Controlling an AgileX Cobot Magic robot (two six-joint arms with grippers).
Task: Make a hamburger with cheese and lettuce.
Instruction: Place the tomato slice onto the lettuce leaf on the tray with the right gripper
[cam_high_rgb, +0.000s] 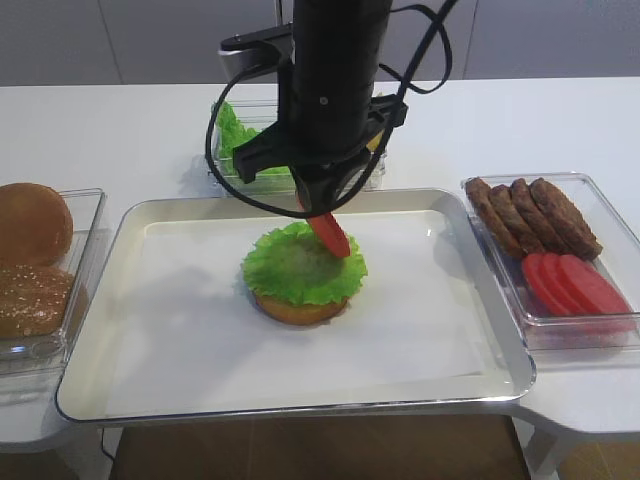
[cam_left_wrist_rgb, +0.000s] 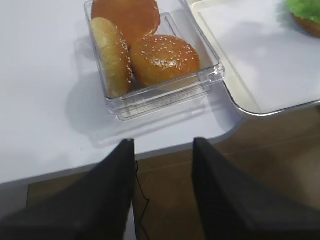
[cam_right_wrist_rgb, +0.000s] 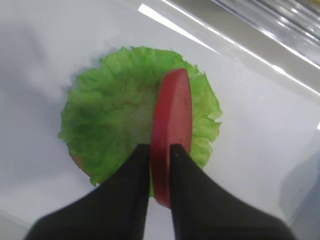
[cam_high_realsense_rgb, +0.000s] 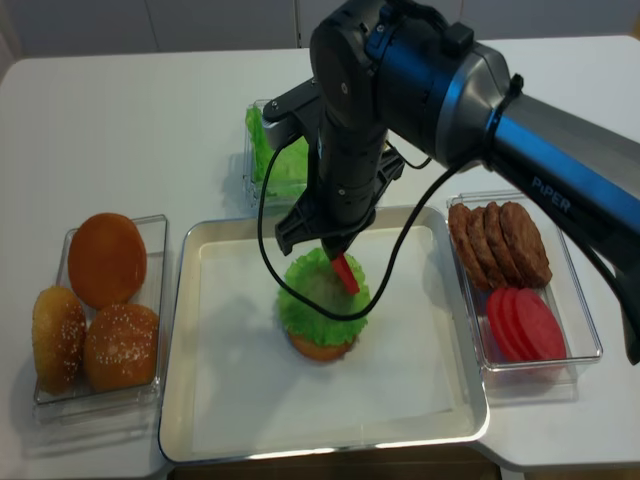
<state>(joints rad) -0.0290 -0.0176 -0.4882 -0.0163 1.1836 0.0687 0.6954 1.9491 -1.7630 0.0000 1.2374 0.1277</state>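
Tomato slice sits pinched in your right gripper above the lettuce; left gripper spread near the buns.

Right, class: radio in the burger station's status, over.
Right gripper pinching tomato slice edge-on above lettuce. Left gripper open, idle by bun box. Hamburger: bun and lettuce only. Nothing blocking.

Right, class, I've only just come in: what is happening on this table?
The right gripper holds a red tomato slice on edge just above the lettuce, which lies on a bun half in the tray. The left gripper hangs open, empty, near the box of sesame buns.
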